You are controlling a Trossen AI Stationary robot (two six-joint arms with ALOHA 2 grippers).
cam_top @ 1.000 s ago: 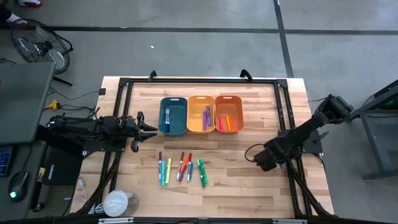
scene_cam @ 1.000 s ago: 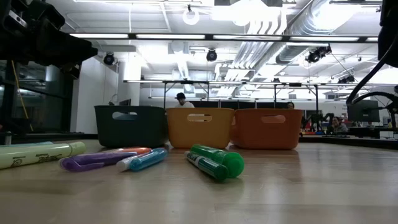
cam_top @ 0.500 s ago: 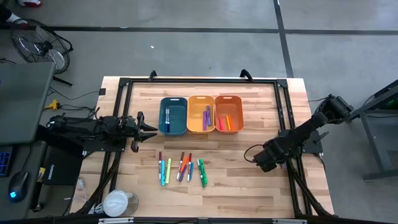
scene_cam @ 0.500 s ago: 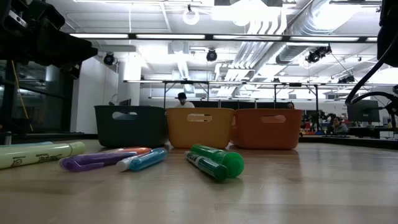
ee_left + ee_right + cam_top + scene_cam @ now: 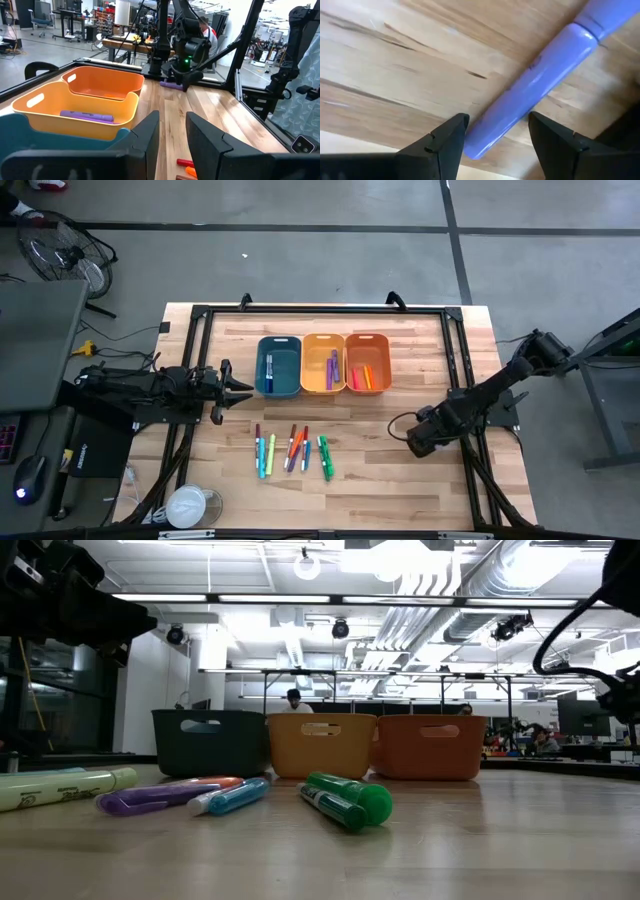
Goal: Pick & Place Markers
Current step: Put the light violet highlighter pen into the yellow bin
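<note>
Lying nearest the table's front edge, a row of markers (image 5: 291, 452) rested on the wooden table (image 5: 420, 340) in mixed colours: green, orange, red, blue, yellow. The right gripper (image 5: 418, 443) was down at the table's right side with its 2 fingers (image 5: 446, 142) spread wide, straddling a purple marker (image 5: 535, 92) that lay flat on the wood; the fingers stood apart from it on either side, so nothing was grasped. The left gripper (image 5: 243, 389) hung at the table's left side, just beside the teal bin (image 5: 278, 366), its fingers part-way apart and holding nothing. Farther back stood 3 bins in a row: teal, then the yellow-orange bin (image 5: 322, 363) with purple markers inside, then the orange bin (image 5: 367, 362) holding red and orange markers.
</note>
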